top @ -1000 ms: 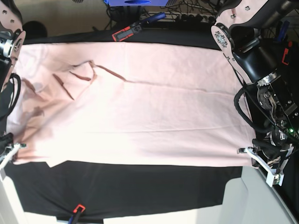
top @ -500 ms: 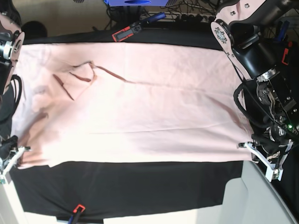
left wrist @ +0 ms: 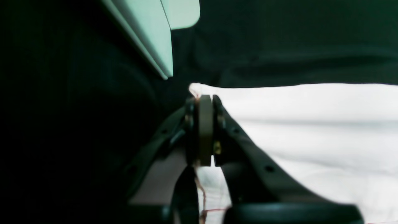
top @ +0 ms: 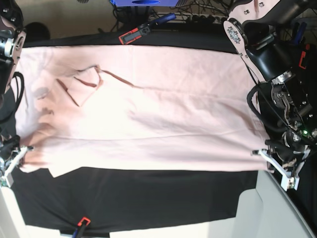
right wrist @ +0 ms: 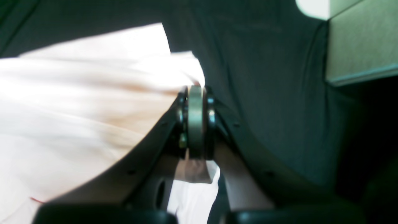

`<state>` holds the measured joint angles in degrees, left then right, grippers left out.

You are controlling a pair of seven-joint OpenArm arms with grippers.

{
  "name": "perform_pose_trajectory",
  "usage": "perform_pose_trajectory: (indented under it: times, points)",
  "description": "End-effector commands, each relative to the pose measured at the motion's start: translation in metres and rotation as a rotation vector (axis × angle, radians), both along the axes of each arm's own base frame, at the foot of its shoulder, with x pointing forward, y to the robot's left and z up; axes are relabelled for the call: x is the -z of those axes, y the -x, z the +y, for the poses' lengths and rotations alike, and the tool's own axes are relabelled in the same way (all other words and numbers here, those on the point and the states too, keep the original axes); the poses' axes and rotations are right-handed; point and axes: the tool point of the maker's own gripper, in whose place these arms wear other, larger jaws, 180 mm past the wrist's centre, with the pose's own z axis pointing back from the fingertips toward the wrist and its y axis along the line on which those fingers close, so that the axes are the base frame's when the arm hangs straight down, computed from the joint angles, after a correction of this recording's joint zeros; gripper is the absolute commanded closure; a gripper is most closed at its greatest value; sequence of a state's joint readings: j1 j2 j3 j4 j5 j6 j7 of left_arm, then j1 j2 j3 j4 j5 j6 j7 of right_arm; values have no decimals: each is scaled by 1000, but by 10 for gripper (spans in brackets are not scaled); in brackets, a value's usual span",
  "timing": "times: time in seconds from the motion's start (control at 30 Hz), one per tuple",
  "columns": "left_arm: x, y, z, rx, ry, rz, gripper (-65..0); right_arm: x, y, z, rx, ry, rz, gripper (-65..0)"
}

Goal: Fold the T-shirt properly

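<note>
The pale pink T-shirt point(top: 148, 114) lies spread across the tabletop point(top: 148, 198), which is covered by a black cloth point(top: 138, 196). The garment runs lengthwise from the left side of the base view to the right. Its far edge sits close to the far edge of the cloth; its near edge lies well past the middle of the cloth, leaving a bare black strip on the near side. The upward face is plain; no lettering or logo can be read on it. A cluster of creases and a small raised fold sit in the far-left part of the fabric.

The left end effector point(top: 261, 154) stands at the near-right corner of the T-shirt. In the left wrist view its jaws are pressed together on the edge of the fabric point(left wrist: 279, 124), with pink cloth pinched between the pads.

The right end effector point(top: 20, 151) stands at the near-left corner. In the right wrist view point(right wrist: 196, 124) its jaws are likewise closed on the fabric, and a small tab of cloth shows behind the pads.

Beyond the far edge of the tabletop lies a red and black tool point(top: 134, 34); any marking on it is too small to read. A red-tipped object point(top: 81, 224) rests at the near edge of the cloth.
</note>
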<state>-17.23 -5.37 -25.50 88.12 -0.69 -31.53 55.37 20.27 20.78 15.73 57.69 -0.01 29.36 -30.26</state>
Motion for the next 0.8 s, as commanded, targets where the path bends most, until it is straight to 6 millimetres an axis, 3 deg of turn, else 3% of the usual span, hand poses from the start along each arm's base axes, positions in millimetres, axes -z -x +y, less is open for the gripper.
perform_pose_trajectory:
  times: [0.0, 0.3, 0.47, 0.63, 0.77]
  points:
    - [-14, -7, 8, -14, -27, -49, 0, -24, -13, -12, 15, 17, -71, -1]
    - [-10, -4, 9, -13, -38, -44, 0, -24, -13, -12, 16, 17, -71, -1]
    - [-17, -16, 6, 1, -38, -90, 0, -27, -16, -11, 14, 15, -80, -1]
    - [11, -20, 0, 8, 24, -33, 0, -28, -18, -9, 15, 11, -86, -1]
    - [13, -25, -3, 19, 37, -77, 0, -34, -22, -9, 15, 9, -99, -1]
